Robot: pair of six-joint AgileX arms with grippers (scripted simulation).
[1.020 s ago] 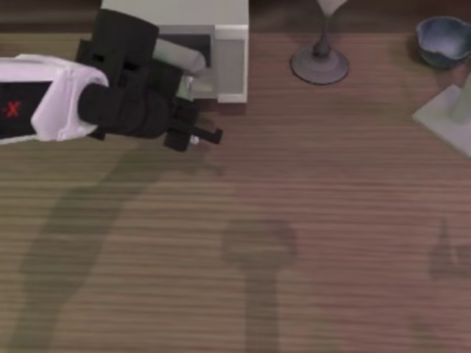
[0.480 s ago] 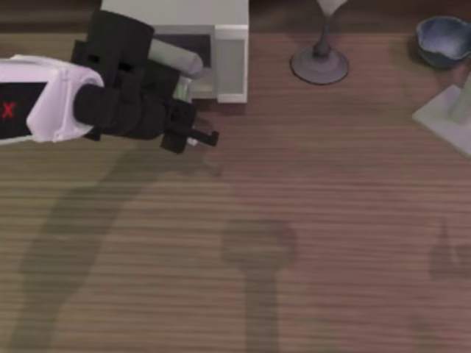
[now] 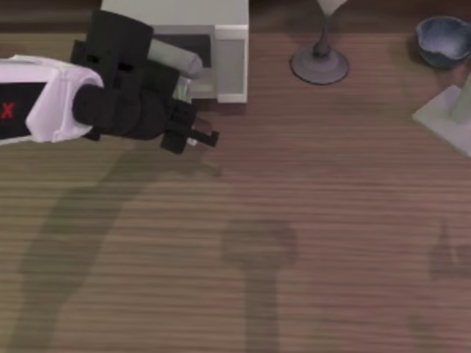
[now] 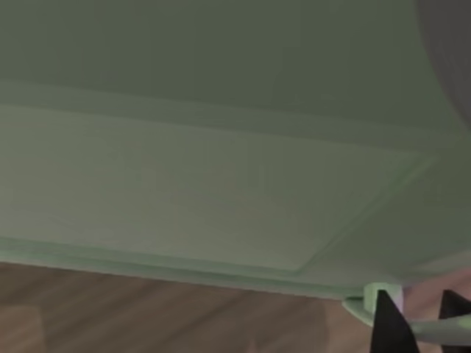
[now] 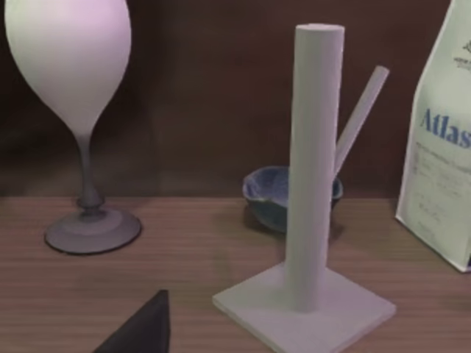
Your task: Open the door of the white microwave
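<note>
White microwave (image 3: 176,13) sits far left on the worktop (image 3: 309,220). Door (image 4: 206,191) appears partly swung out. Left claw (image 3: 207,137) at its near edge, narrow, apparently pinching the handle. Next: pull wider along the arc.

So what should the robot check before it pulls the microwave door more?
1. Left gripper at the front of the white microwave: ok.
2. Fingers on the door's handle: cannot tell; the fingertips sit right at a small pale tab.
3. Door fully open: not ok.
4. Wine glass and bowl away from the door's swing: ok.
5. Right arm out of the way: ok.
</note>
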